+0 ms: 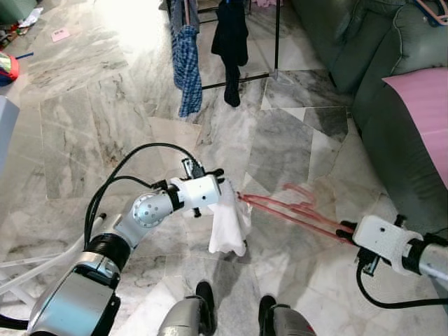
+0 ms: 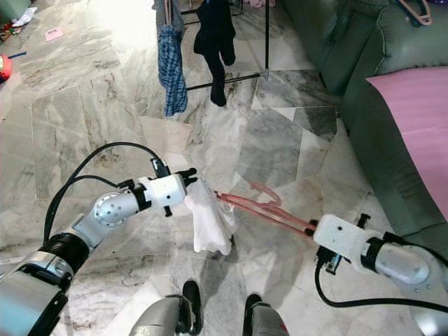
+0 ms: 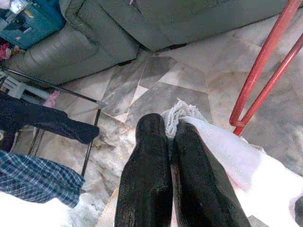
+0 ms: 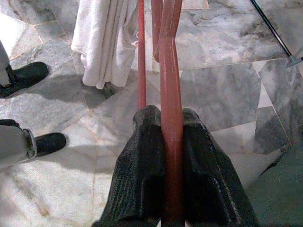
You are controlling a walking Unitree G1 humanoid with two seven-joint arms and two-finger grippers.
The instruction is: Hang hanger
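Plenty of bare marble floor (image 1: 91, 133) before the drying rack (image 1: 276, 42). Right end effector (image 4: 163, 142) clamps the red hanger (image 2: 262, 208); left end effector (image 3: 170, 142) pinches the white cloth (image 2: 208, 222) beside it.

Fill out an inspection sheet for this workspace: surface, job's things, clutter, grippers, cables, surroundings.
Surface: grey-veined marble floor.
Job's things: red hanger held level above the floor; white cloth hanging at one end of it.
Clutter: pink scrap and a red-yellow item far left.
Grippers: left gripper shut on the white cloth; right gripper shut on the red hanger.
Cables: black cables looped over the left arm; another under the right wrist.
Surroundings: drying rack with plaid and dark garments; green sofa, pink sheet.
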